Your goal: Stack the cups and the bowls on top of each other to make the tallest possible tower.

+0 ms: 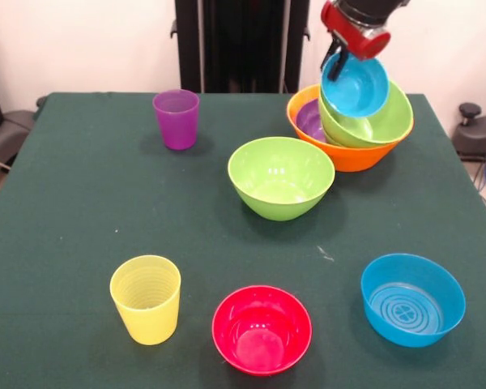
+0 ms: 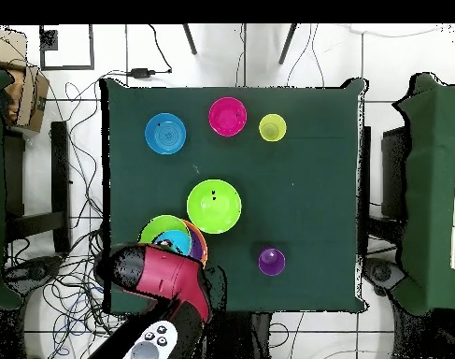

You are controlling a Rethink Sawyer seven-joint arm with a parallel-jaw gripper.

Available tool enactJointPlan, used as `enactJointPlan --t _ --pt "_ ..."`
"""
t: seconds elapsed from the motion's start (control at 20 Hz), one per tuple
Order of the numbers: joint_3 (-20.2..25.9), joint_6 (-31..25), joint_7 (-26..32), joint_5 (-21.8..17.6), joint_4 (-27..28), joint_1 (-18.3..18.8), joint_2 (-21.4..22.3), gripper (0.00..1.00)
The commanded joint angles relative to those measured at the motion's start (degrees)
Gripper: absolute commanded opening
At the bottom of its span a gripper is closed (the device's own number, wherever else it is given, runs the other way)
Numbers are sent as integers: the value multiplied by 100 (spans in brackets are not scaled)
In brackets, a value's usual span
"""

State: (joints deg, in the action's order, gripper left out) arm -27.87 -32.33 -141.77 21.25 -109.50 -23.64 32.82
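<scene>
The tower stands at the table's far right: a large orange bowl (image 1: 356, 156) holds a shallow purple bowl (image 1: 310, 120) and a tilted lime green bowl (image 1: 385, 121). My gripper (image 1: 338, 69) is shut on the rim of a blue bowl (image 1: 358, 87), which is tipped toward the camera and rests in or just above the green one. In the overhead view the arm (image 2: 170, 276) covers part of this pile (image 2: 161, 229). Loose on the table are a lime green bowl (image 1: 281, 177), a purple cup (image 1: 176, 118), a yellow ribbed cup (image 1: 146, 298), a pink-red bowl (image 1: 262, 328) and a second blue bowl (image 1: 412, 299).
The dark green table (image 1: 81, 211) has its edge close behind the tower. The robot's black pedestal (image 1: 235, 44) stands at the far side. Cables and other furniture (image 2: 427, 187) surround the table on the floor.
</scene>
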Motion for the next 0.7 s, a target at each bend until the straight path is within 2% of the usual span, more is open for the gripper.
enactJointPlan --t 0.05,0.7 --pt "238 -658 -1219 175 590 -75 192 0" --pt "217 -749 -1195 172 729 5 139 0"
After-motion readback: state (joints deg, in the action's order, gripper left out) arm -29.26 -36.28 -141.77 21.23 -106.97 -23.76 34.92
